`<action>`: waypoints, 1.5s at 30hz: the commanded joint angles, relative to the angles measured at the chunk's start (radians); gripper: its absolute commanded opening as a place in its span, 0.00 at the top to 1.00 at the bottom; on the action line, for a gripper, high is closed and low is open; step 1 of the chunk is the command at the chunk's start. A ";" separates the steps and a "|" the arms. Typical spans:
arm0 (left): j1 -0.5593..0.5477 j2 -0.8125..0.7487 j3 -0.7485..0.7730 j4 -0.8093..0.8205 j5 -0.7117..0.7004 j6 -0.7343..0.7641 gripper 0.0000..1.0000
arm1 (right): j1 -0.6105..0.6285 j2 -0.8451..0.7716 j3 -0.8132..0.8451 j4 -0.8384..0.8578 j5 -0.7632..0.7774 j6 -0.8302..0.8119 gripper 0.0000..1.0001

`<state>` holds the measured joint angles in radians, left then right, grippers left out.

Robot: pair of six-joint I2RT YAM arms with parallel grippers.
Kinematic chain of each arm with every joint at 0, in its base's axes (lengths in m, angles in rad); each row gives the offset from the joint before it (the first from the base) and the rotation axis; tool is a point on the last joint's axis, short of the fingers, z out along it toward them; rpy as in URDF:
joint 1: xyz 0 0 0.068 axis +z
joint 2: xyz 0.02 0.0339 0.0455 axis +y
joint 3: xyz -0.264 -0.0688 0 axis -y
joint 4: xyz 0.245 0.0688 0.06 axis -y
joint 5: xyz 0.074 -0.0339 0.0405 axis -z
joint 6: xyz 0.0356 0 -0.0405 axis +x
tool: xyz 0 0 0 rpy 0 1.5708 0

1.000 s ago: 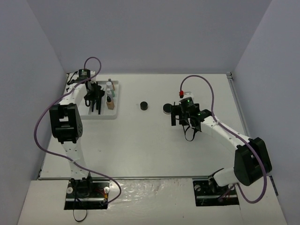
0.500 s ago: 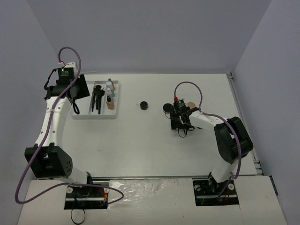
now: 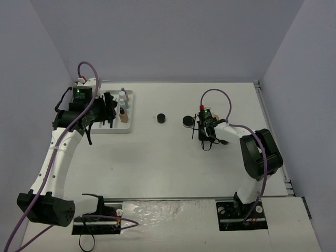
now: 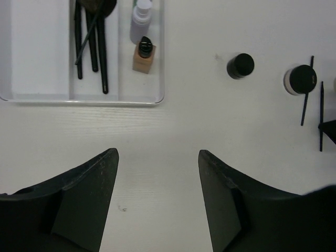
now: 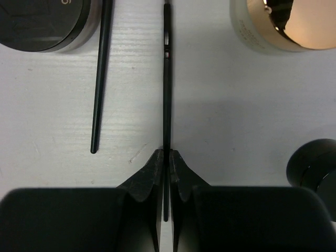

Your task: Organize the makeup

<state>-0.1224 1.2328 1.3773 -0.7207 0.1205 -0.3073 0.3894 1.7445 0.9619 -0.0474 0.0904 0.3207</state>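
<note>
The right gripper pinches a thin pencil lying flat on the table — a second pencil and a jar on one side, a tan compact on the other. The left gripper hangs spread, empty, near the tray — brushes and bottles lie inside.

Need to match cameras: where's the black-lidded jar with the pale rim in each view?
Top external: the black-lidded jar is mid-table, right of the smaller all-black jar.
Left wrist: far right, upper part.
Right wrist: top-left corner, cropped.
Shared landmark: the loose thin pencil along the jar's side shows in all three views. The right gripper is shut on a second pencil.
</note>
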 commanded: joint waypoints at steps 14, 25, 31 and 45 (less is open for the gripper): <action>-0.409 0.013 0.030 0.277 -0.007 -0.302 0.40 | 0.023 -0.503 -0.121 0.111 -0.216 0.017 1.00; -0.578 0.134 0.053 0.575 -0.011 -0.390 0.40 | 0.192 -0.630 -0.123 0.385 -0.316 0.153 1.00; -0.603 0.166 0.067 0.612 0.000 -0.400 0.40 | 0.198 -0.625 -0.118 0.496 -0.380 0.214 1.00; -0.614 0.207 0.061 0.669 0.019 -0.414 0.68 | 0.203 -0.600 -0.119 0.567 -0.416 0.253 1.00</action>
<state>-0.7315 1.4478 1.3777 -0.1526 0.1217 -0.7061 0.5889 1.1425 0.8318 0.4015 -0.3014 0.5565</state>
